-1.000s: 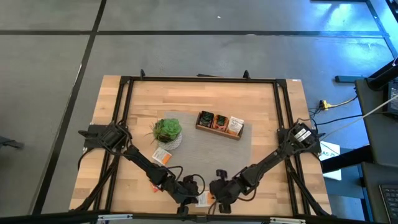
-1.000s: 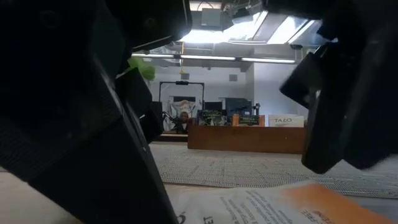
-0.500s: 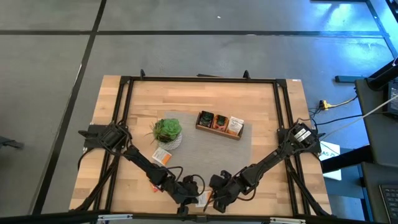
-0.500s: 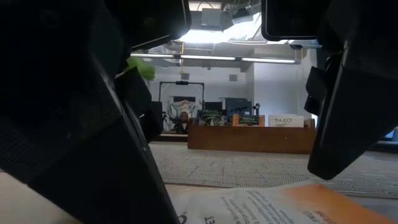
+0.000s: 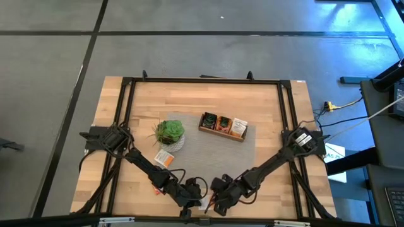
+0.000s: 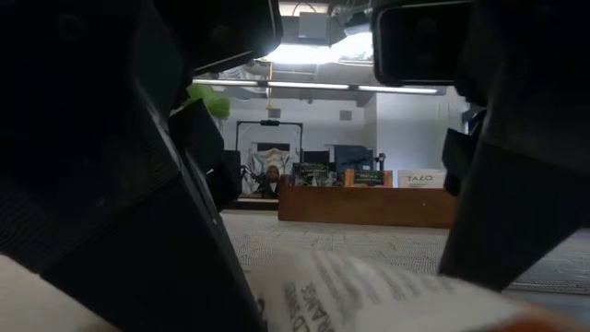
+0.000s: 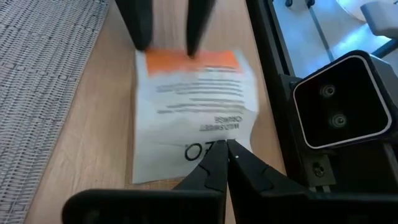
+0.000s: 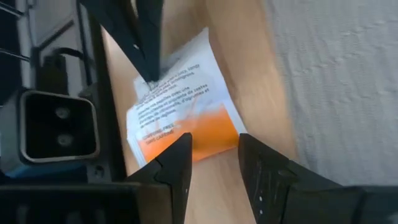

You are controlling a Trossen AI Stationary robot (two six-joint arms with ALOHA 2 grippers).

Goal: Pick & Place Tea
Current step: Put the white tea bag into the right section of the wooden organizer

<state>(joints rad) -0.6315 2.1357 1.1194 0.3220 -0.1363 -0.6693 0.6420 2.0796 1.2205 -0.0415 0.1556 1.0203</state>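
High view: both arms reach to the bottom centre of the frame, where the left gripper (image 5: 197, 200) and the right gripper (image 5: 214, 203) meet over a white-and-orange tea sachet (image 5: 206, 202) lying on the bare wood of the table (image 5: 271, 126) at its front edge. A second sachet (image 5: 164, 158) lies left of centre, just below the potted plant (image 5: 169, 132). The wooden box (image 5: 223, 126) sits on the grey mat (image 5: 214, 154) at centre, with sachets standing in its three compartments.

Low view: dark arm parts fill the left and right of the frame. The sachet (image 6: 369, 300) spreads across the bottom, its printed face tilted up, blurred at lower right. The box (image 6: 364, 203) stands at centre.

Left wrist view: the left gripper (image 7: 227, 147), bottom centre, is pinched together on the white edge of the sachet (image 7: 196, 106). The right gripper's fingers (image 7: 140, 22) come in at upper left, parted, at the sachet's orange end.

Right wrist view: the right gripper (image 8: 211, 146) stands spread at bottom centre, its tips straddling the orange end of the sachet (image 8: 180, 99). The left gripper (image 8: 146, 62), upper left, grips the far white edge.
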